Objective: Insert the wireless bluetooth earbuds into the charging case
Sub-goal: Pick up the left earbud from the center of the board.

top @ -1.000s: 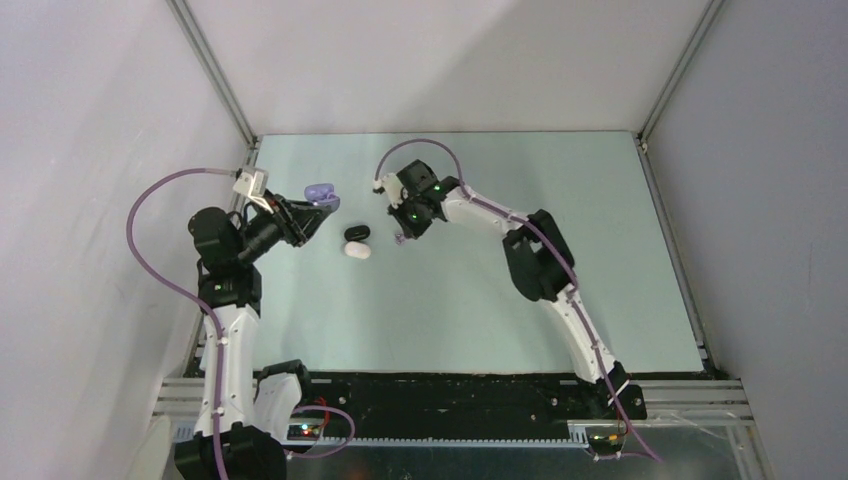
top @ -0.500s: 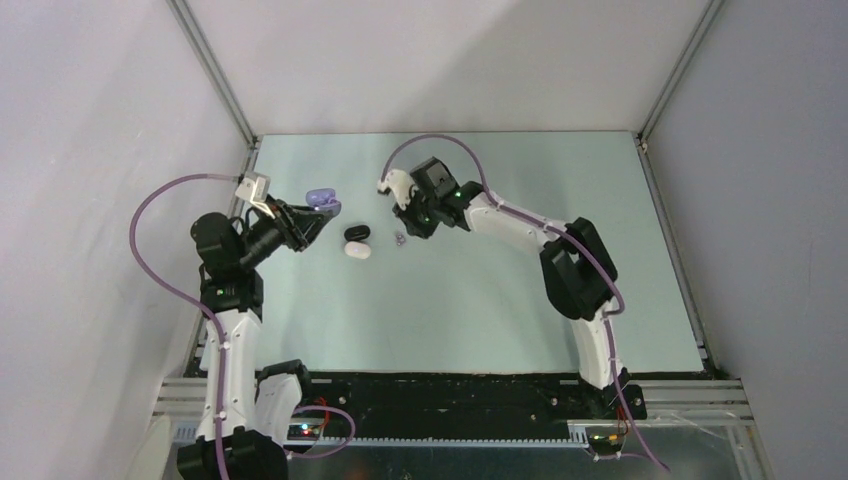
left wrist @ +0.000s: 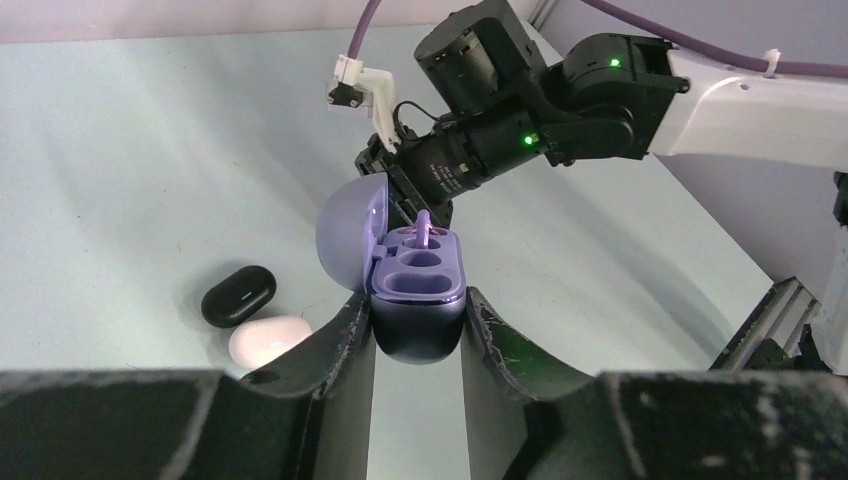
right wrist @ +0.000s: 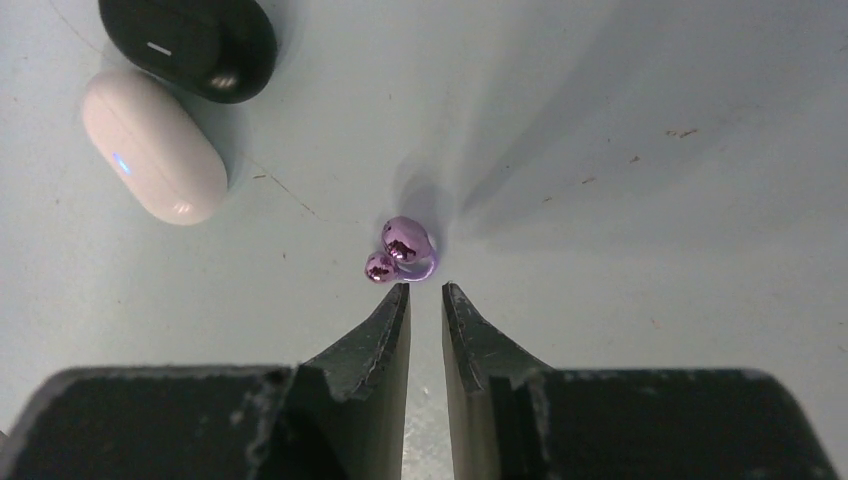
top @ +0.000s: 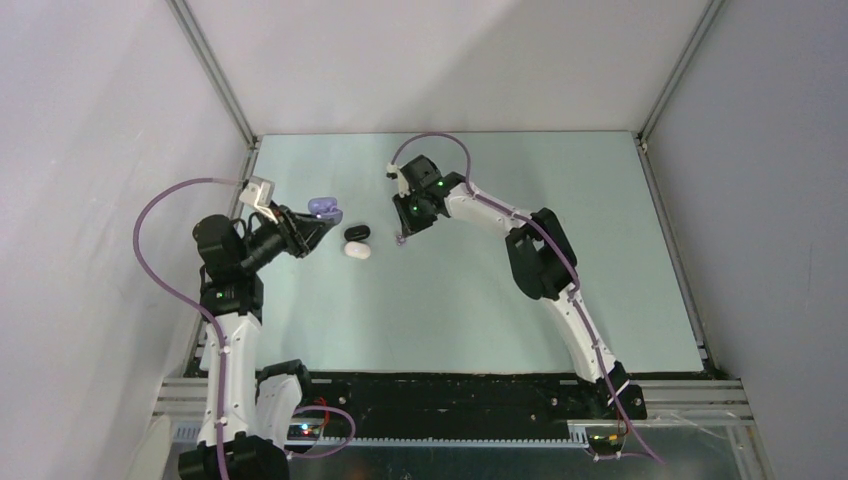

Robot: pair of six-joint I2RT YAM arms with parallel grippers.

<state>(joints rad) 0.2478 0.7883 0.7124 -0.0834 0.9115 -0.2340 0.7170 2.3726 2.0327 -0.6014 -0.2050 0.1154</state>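
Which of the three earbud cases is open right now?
The purple case, clamped in the left gripper with its lid flipped up; the black case and white case lie shut on the table.

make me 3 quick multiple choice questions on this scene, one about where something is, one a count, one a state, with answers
1. Where is the purple earbud?
A) on the table just ahead of the right fingers
B) pinched between the right fingers
C) at the table's far edge

2. How many closed cases lie on the table?
A) one
B) two
C) four

3. The purple case held in the left fingers is:
A) shut
B) lidless
C) open

Answers:
1 A, it lies loose, ungripped.
2 B, a black case and a white case lie side by side.
3 C, its lid is swung up, sockets showing.
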